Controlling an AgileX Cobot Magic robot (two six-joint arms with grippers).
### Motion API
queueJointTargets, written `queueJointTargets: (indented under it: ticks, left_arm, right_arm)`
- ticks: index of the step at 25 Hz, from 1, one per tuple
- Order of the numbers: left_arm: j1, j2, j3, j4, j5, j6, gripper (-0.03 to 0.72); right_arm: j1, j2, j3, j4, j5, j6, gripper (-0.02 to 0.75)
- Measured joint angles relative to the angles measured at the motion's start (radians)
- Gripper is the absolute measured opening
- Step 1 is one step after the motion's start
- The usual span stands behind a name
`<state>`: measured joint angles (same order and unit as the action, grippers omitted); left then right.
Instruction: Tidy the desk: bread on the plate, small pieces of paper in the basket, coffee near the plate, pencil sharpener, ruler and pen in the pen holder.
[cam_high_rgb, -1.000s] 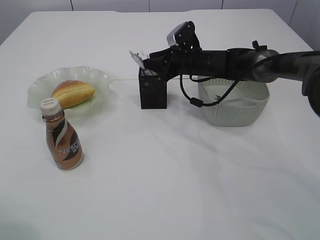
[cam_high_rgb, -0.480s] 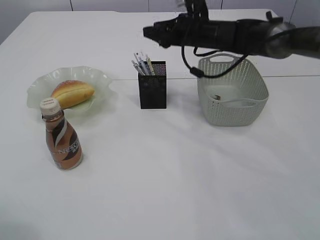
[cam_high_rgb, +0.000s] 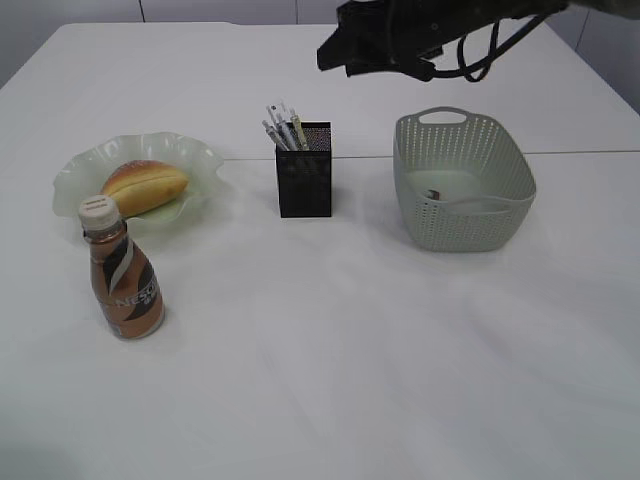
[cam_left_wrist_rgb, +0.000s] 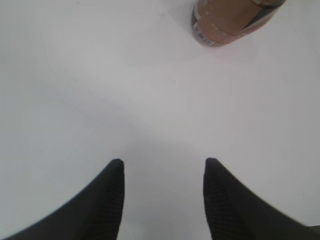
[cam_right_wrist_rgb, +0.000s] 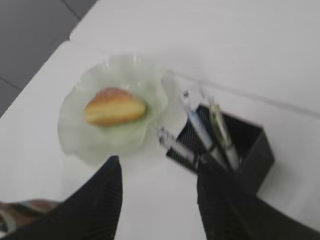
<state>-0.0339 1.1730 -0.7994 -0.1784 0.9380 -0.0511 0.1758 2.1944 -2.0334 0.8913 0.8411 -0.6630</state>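
The bread (cam_high_rgb: 145, 187) lies on the pale green plate (cam_high_rgb: 203, 152), and the coffee (cam_high_rgb: 125, 285) stands upright just in front of it. Several pens (cam_high_rgb: 283, 128) stick out of the black pen holder (cam_high_rgb: 304, 172); I cannot pick out the ruler among them, and the pencil sharpener is hidden. One small scrap (cam_high_rgb: 433, 194) lies in the basket (cam_high_rgb: 462, 215). My right gripper (cam_high_rgb: 335, 52) hangs open and empty high behind the holder; its wrist view shows the gripper (cam_right_wrist_rgb: 159, 165) over the bread (cam_right_wrist_rgb: 115, 106) and pen holder (cam_right_wrist_rgb: 252, 145). My left gripper (cam_left_wrist_rgb: 160, 162) is open over bare desk, with the coffee's base (cam_left_wrist_rgb: 230, 20) ahead.
The white desk (cam_high_rgb: 350, 360) runs wide in front of the objects. A thin seam (cam_high_rgb: 590, 152) crosses the tabletop behind the basket. The right arm's cable (cam_high_rgb: 480, 55) loops above the basket's far rim.
The right arm has lifted away from the pen holder and drawn back up toward the far edge, its jaws wider than a second ago. The pens now stand free in the holder.
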Motion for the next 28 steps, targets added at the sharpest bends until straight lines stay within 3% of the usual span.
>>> queueJointTargets:
  ticks: [4,8,14,20,28]
  left_arm:
    - [0.000,0.000,0.000,0.000,0.000,0.000,0.379]
    - [0.000,0.000,0.000,0.000,-0.002,0.000,0.379]
    - [0.000,0.000,0.000,0.001,-0.010,0.000,0.379]
    - [0.000,0.000,0.000,0.040,0.014,0.000,0.379]
    - [0.000,-0.097,0.000,0.096,0.067,0.000,0.365]
  right_arm:
    - [0.000,-0.026,0.000,-0.197,0.206,0.336,0.365]
    - [0.000,-0.045,0.000,-0.304,0.350,0.490,0.365]
    - [0.000,-0.093,0.015,-0.660,0.389,0.688,0.365]
    - [0.000,-0.187,0.112,-0.754,0.393,0.719,0.365]
    - [0.004,-0.381,0.470,-0.871,0.393,0.721,0.365]
